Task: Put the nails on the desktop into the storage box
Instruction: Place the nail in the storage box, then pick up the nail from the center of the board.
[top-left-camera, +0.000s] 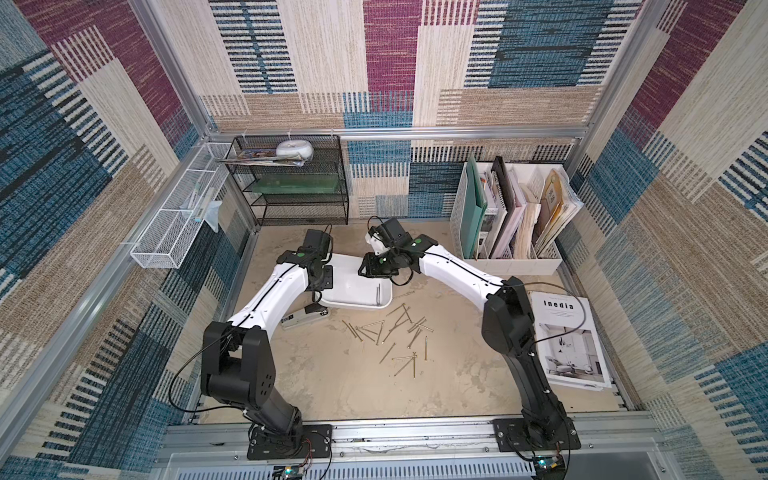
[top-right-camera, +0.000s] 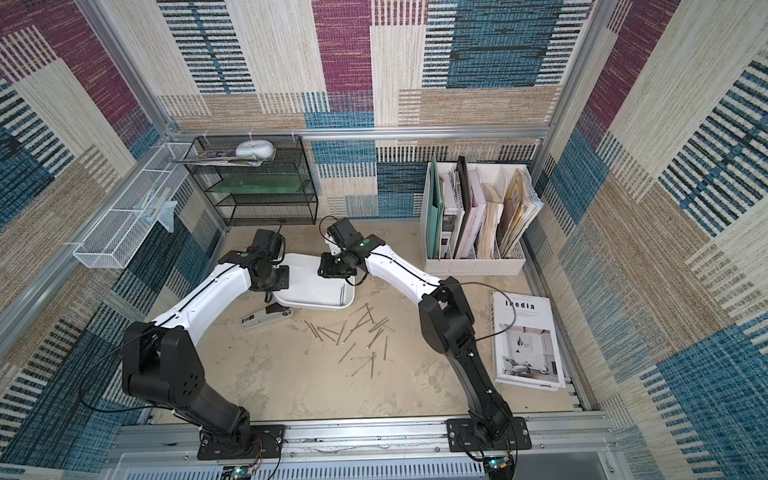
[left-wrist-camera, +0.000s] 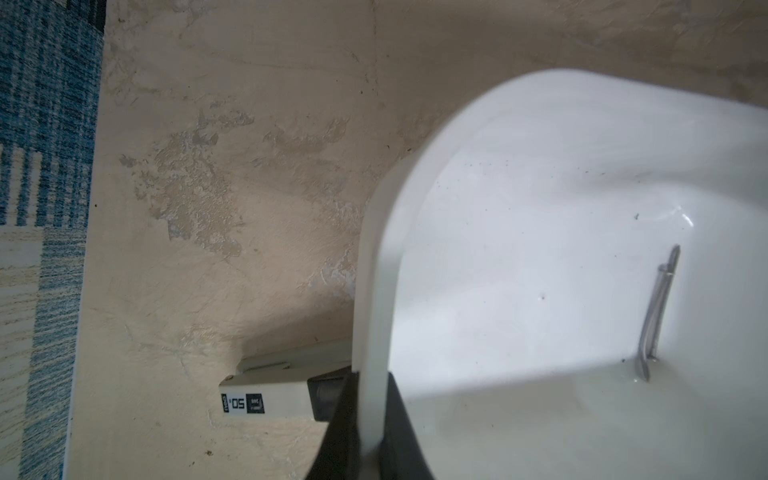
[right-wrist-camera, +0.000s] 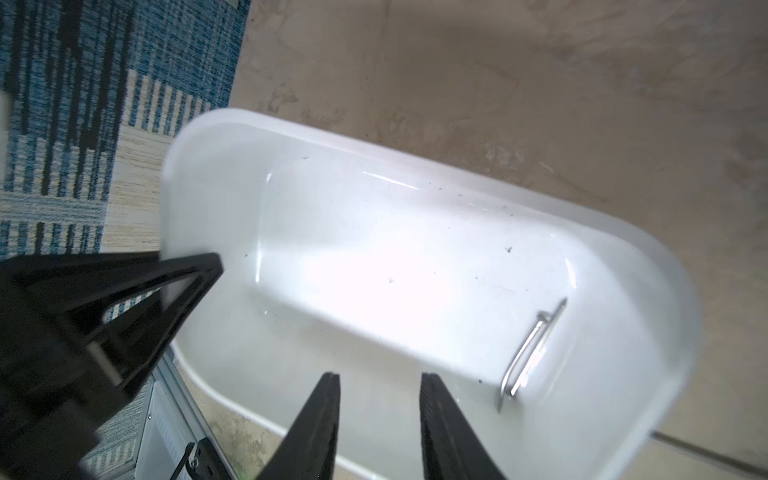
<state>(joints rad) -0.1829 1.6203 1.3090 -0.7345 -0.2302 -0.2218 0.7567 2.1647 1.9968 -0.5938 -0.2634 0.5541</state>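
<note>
Two arms bend inward over the sandy desktop (top-left-camera: 332, 374). The left gripper (left-wrist-camera: 370, 411) pinches the wall of the one storage box (top-left-camera: 353, 286). The right gripper (right-wrist-camera: 378, 399) hangs above it, jaws parted and empty. Two nails (right-wrist-camera: 528, 349) lie inside. Roughly twenty loose nails (top-left-camera: 395, 332), too crossed to count surely, lie scattered just off its near edge.

We see the shallow white storage box (top-left-camera: 360, 306) on the mottled beige desktop (top-left-camera: 332, 374), two thin nails (left-wrist-camera: 658, 309) lying inside at one end, some twenty more scattered just beside it.
</note>
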